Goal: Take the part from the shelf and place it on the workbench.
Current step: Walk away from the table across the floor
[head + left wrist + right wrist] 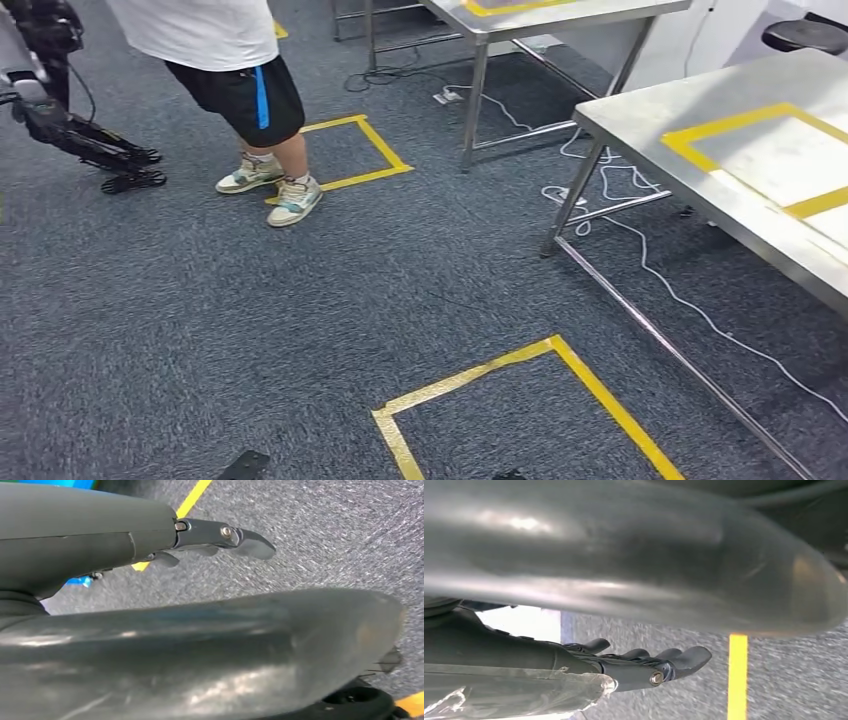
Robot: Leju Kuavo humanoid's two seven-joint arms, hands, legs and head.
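The steel workbench (640,125) stands at the right of the head view, with a yellow tape rectangle (700,128) marked on its top. My left hand (190,645) hangs over the grey carpet, its dark fingers (235,537) held straight and apart from the thick thumb, with nothing between them. My right hand (624,555) also hangs over the carpet with its fingers (674,662) stretched out and the gap to the thumb bare. A strip of crinkled clear film (509,695) lies along the outer side of that hand.
A person (240,90) in a white shirt and black shorts stands ahead on the left by a yellow floor square (375,150). Dark equipment (90,150) sits at far left. A second steel table (560,15) stands behind. White cables (640,250) trail under the workbench. Another taped square (520,400) lies near.
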